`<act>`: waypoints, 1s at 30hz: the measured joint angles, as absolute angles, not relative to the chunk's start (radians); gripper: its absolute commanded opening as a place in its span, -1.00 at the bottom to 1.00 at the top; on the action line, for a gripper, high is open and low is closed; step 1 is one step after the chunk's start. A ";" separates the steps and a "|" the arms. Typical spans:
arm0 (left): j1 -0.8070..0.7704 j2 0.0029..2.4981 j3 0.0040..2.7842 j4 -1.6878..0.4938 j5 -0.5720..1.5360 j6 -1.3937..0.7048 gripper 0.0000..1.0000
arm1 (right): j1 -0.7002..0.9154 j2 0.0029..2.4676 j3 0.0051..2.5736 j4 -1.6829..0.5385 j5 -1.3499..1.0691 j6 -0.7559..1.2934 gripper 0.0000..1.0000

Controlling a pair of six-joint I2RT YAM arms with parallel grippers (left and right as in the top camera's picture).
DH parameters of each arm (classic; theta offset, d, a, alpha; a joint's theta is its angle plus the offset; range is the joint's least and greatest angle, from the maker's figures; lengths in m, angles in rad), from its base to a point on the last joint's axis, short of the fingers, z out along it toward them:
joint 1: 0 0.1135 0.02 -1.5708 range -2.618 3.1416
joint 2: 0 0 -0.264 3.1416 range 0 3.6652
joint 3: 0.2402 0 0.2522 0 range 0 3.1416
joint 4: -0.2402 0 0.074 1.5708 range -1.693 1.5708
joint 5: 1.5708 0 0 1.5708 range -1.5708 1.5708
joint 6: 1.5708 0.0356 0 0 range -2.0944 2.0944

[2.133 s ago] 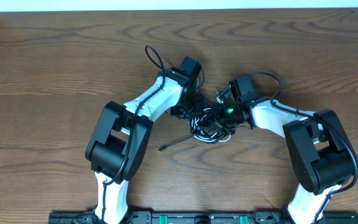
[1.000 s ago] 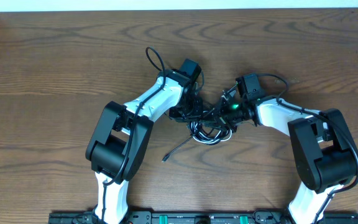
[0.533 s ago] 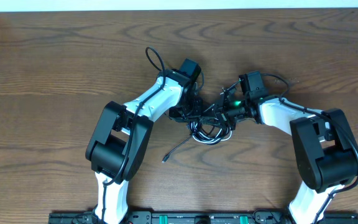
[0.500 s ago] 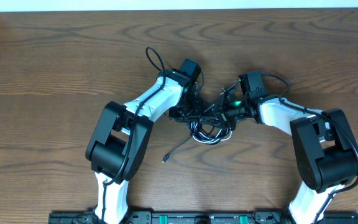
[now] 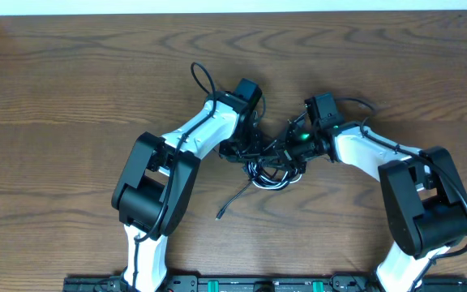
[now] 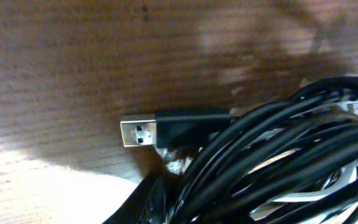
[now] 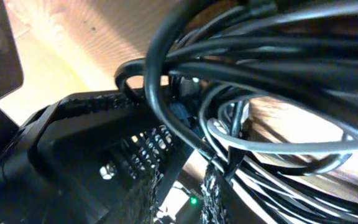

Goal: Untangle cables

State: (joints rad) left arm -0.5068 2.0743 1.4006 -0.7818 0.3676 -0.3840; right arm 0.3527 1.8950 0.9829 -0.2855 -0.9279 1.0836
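The cables [image 5: 272, 169] form one knotted bundle of thin black cords with a white cord running through it, at the table's middle. One loose black end [image 5: 220, 214] trails toward the front left. My left gripper [image 5: 248, 149] is shut on the bundle's left side. In the left wrist view a black USB plug [image 6: 139, 132] lies flat beside the cords [image 6: 278, 162], and one dark finger [image 6: 149, 204] shows at the bottom edge. My right gripper [image 5: 289, 148] is shut on strands at the bundle's upper right. Its textured fingers [image 7: 211, 186] stand close together under the cords [image 7: 253, 68].
Brown wooden table [image 5: 63, 89] all around the bundle. A thicker black arm wire [image 5: 200, 75] loops up behind the left wrist. The two wrists sit close together, almost tip to tip, over the bundle. The arm bases stand at the front edge.
My right wrist has drifted a little left and back with its strands, and its jaws have opened slightly. The loose cable end slid toward the front. The left arm has held still.
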 measured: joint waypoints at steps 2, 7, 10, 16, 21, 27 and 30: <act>-0.507 2.074 1.400 -0.783 0.367 -0.384 -0.55 | 0.360 1.891 0.989 -0.299 -0.906 1.083 -0.57; -0.508 2.074 1.399 -0.781 0.360 -0.384 -0.70 | 0.367 1.888 0.994 -0.310 -0.886 1.080 -0.57; -0.515 2.074 1.399 -0.779 0.364 -0.378 -0.85 | 0.369 1.888 0.998 -0.330 -0.881 1.056 -0.60; -0.524 2.074 1.398 -0.781 0.368 -0.377 -0.84 | 0.369 1.887 1.000 -0.340 -0.883 0.982 -0.61; -0.522 2.074 1.399 -0.752 0.368 -0.369 -0.85 | 0.358 1.887 0.986 -0.388 -0.930 0.923 -0.62; -0.520 2.074 1.399 -0.748 0.367 -0.369 -0.85 | 0.313 1.887 0.971 -0.390 -0.992 0.868 -0.60; -0.520 2.074 1.399 -0.748 0.367 -0.369 -0.85 | 0.302 1.887 0.971 -0.390 -1.016 0.854 -0.58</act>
State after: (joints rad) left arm -0.5198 2.0743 1.3987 -0.7475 0.3672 -0.3687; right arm 0.3023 1.8874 0.9710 -0.3897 -1.0161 0.8539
